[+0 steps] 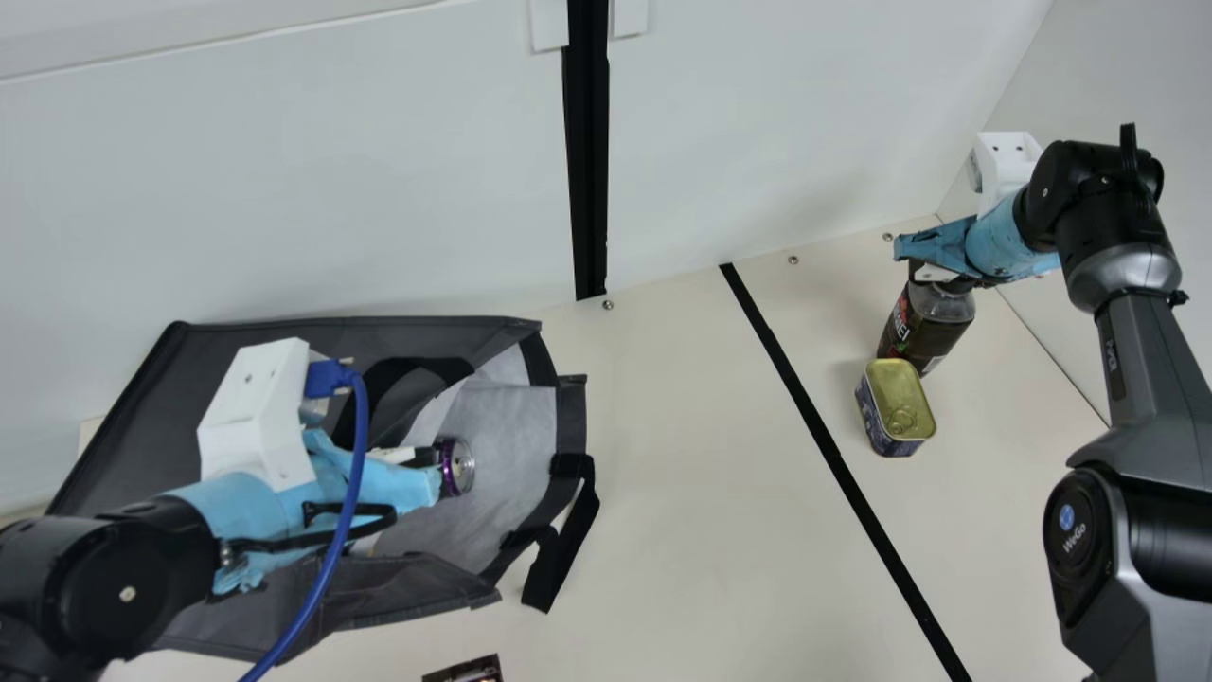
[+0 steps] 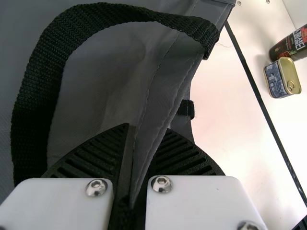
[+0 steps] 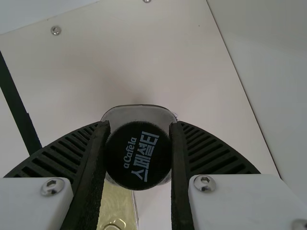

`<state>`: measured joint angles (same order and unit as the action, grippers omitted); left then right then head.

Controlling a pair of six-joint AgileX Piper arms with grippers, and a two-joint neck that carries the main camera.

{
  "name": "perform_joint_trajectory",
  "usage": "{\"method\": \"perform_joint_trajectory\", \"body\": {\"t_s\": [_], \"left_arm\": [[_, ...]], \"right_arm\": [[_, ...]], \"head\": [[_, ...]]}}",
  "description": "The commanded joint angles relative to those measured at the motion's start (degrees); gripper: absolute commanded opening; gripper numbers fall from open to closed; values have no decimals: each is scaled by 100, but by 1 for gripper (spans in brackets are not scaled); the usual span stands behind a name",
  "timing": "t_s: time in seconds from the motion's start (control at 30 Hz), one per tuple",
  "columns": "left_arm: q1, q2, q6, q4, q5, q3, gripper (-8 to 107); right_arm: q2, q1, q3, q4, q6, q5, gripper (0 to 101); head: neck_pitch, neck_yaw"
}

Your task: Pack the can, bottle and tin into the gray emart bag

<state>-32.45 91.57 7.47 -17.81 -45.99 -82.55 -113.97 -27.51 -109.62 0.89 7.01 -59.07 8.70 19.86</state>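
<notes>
Black-capped bottle (image 1: 923,329) is clamped in right pincer (image 1: 926,269). Left pincer (image 1: 431,466) grips gray bag (image 1: 128,426) edge; tabletop (image 1: 682,455) separates bag and tin (image 1: 895,403).

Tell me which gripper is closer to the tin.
Right. The right gripper is at the bottle beside the tin; the left gripper is at the bag, across the black line.

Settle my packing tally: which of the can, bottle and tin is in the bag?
The purple can, in the open gray bag; the bottle and tin stand outside it on the table.
</notes>
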Motion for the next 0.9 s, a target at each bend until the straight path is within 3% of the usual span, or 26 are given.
{"method": "perform_joint_trajectory", "body": {"t_s": [0.0, 0.87], "left_arm": [[0, 0, 0, 0, 0, 0, 10], [0, 0, 0, 0, 0, 0, 10]], "right_arm": [[-5, -15, 4, -22, 13, -17, 0], [349, 79, -84, -327, 354, -1, 0]], "head": [[130, 14], [130, 14]]}}
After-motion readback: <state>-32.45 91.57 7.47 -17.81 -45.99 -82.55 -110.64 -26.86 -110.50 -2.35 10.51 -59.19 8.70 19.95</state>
